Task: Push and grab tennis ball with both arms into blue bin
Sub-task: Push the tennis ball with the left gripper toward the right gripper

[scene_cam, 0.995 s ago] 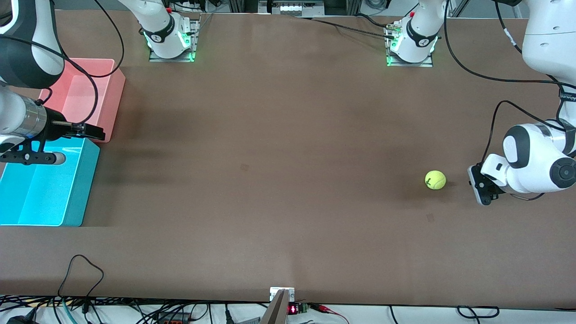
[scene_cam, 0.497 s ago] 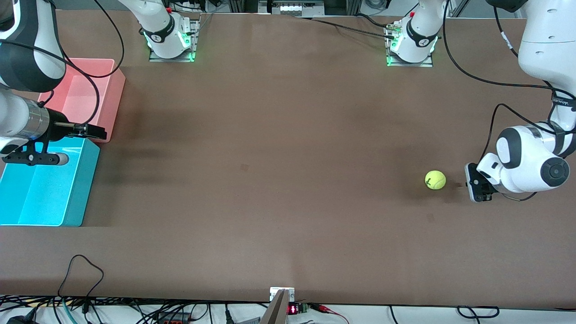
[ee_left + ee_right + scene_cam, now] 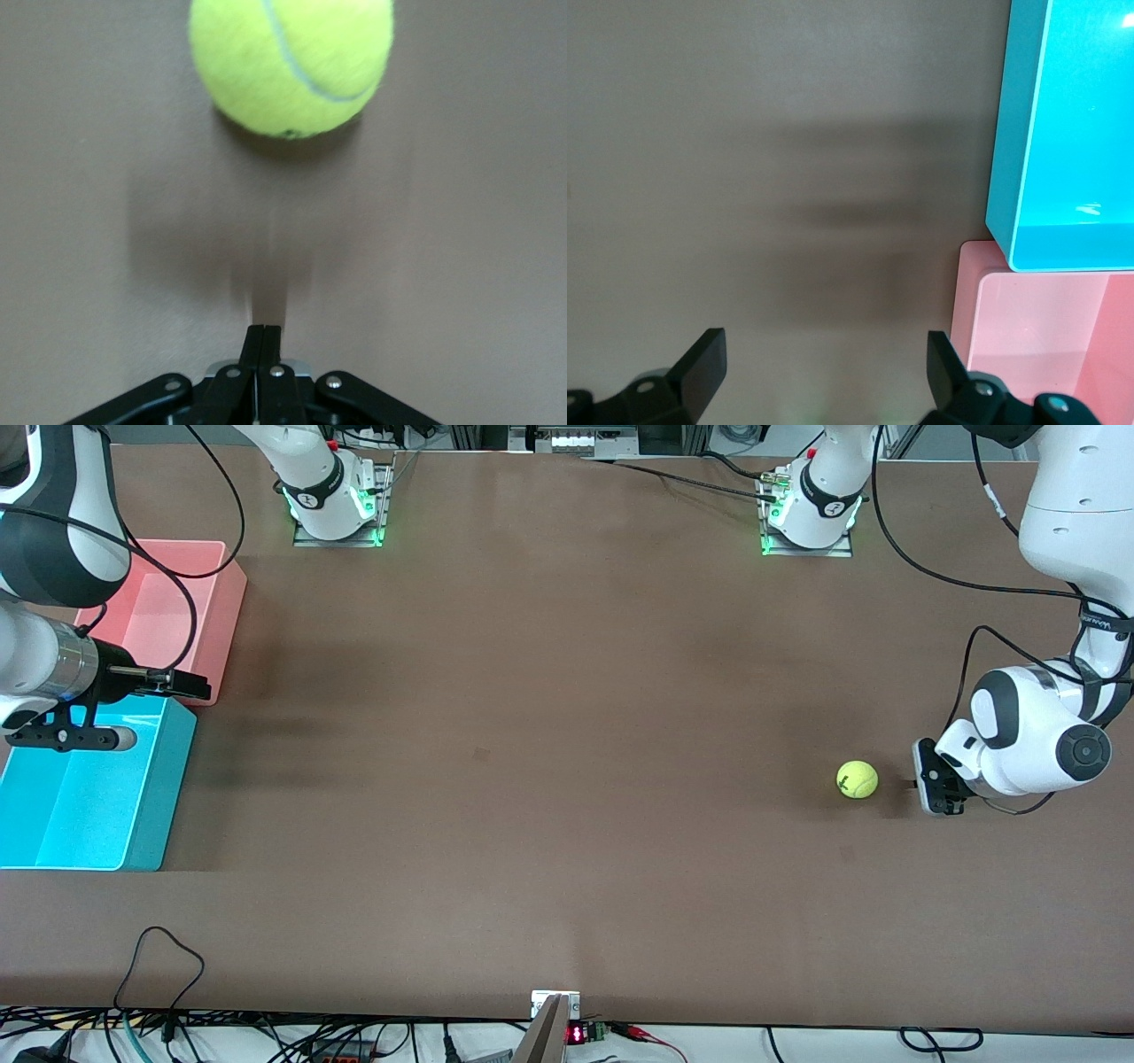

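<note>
Now | left gripper (image 3: pixel 262 329) jaws together near tennis ball (image 3: pixel 857 779) | right gripper (image 3: pixel 824 359) jaws apart, empty

From high across the table the front camera faces both bases, while the left wrist looks closely down at the tennis ball (image 3: pixel 291 62), the right at the blue bin (image 3: pixel 1063 133), both also in front view.

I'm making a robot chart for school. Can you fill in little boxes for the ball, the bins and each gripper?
ball: tennis ball on the table, toward the left arm's end
blue bin: at the right arm's end, nothing seen inside
pink bin: beside the blue bin, farther from the front camera
left gripper: shut, low beside the ball, not touching
right gripper: open, over the bins' edges, waiting
</note>
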Controlling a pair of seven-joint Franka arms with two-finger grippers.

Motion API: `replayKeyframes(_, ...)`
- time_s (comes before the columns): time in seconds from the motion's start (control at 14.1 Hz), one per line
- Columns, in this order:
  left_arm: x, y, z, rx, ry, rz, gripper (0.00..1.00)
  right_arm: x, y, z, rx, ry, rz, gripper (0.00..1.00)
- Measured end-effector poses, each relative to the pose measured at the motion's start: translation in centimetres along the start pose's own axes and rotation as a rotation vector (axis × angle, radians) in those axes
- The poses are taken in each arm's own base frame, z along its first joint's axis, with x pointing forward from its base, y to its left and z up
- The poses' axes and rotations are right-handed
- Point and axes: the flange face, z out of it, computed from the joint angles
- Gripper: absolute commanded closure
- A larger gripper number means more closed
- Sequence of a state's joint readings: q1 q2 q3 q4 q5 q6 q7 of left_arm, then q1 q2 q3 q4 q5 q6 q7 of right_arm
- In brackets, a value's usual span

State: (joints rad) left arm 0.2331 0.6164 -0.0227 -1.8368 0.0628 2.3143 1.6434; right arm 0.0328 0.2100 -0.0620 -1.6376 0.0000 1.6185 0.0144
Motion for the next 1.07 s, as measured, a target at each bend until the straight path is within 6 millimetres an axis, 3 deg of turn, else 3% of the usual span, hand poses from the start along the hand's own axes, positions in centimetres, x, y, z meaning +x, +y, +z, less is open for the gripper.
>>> replayKeyframes(0.14,2.3,0.9,0.1,-0.015,0.017,-0.003,1.0,0.0,0.0,0.0,0.0,0.0,0.0,0.0)
replayKeyframes(0.21,4.8,1.3,0.2,-0.023,0.032,-0.018,1.0,0.0,0.0,0.0,0.0,0.0,0.0,0.0)
replayKeyframes(0.43,16.8,2.6,-0.9,-0.032,0.097,-0.074,1.0,0.0,0.0,0.0,0.0,-0.001,0.0,0.0)
replayKeyframes(0.5,20.0,3.1,-1.6,-0.029,0.109,-0.081,1.0,0.0,0.0,0.0,0.0,-0.001,0.0,0.0)
replayKeyframes(0.57,21.8,3.5,-2.4,-0.021,0.114,-0.079,1.0,0.0,0.0,0.0,0.0,-0.001,0.0,0.0)
replayKeyframes(0.64,22.1,3.6,-3.2,-0.015,0.111,-0.079,1.0,0.0,0.0,0.0,0.0,-0.001,0.0,0.0)
replayKeyframes(1.07,16.7,2.1,-7.8,0.052,0.084,-0.143,1.0,0.7,-0.8,1.1,-0.003,-0.006,-0.013,0.0)
